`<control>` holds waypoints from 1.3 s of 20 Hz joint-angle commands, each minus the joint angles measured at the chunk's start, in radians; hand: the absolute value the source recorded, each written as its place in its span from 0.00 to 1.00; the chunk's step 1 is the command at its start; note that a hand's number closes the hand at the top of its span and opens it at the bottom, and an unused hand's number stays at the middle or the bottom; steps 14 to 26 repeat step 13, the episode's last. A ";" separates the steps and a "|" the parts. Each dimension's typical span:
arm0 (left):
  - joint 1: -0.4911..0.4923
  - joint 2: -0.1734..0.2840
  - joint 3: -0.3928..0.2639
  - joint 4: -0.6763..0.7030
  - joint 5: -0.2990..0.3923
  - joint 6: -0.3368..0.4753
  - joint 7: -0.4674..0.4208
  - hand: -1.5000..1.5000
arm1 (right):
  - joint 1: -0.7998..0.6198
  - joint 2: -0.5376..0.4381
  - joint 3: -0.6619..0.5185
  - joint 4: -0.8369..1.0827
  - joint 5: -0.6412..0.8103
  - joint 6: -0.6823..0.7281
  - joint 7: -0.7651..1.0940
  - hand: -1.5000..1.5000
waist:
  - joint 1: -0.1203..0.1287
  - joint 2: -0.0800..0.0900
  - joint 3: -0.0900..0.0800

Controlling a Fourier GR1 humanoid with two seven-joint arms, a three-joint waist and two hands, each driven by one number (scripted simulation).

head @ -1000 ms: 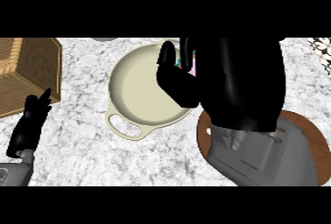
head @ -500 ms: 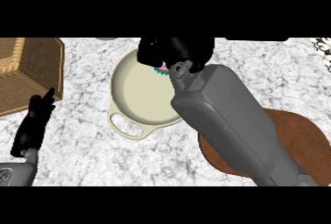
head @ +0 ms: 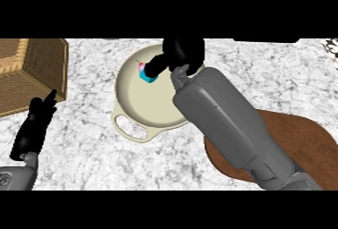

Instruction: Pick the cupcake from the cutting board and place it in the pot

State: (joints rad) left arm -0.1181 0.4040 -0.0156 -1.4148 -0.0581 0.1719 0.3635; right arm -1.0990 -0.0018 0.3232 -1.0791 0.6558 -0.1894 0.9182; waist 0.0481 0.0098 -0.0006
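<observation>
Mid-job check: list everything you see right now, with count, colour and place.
Pot: one, cream, handle at its near rim, counter centre.
Cupcake: one, pink and teal, inside the pot, toward the far left.
Cutting board: one, round, brown, right, partly under the right forearm.
Basket: one, tan wicker, far left.
Counter: one, grey-white marble.
Right hand: black, open above the pot, fingers extended by the cupcake.
Left hand: black, open, resting at left edge.

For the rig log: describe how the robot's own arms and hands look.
Both forearms are smooth grey casings with rounded edges and panel seams. The right forearm is broad and blocky; the left forearm shows only at the lower corner. The right hand and left hand are black.
</observation>
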 commanded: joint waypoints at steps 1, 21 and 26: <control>0.025 -0.013 0.008 0.000 0.014 -0.011 -0.033 0.50 | 0.006 0.002 0.016 0.021 -0.091 -0.225 -0.032 0.00 | 0.005 -0.001 0.000; 0.026 0.006 0.065 0.036 0.012 -0.017 -0.034 0.50 | 0.133 -0.045 -0.143 -0.121 -0.037 -0.546 -0.164 0.00 | -0.049 -0.012 0.001; 0.026 0.006 0.065 0.036 0.012 -0.017 -0.034 0.50 | 0.133 -0.045 -0.143 -0.121 -0.037 -0.546 -0.164 0.00 | -0.049 -0.012 0.001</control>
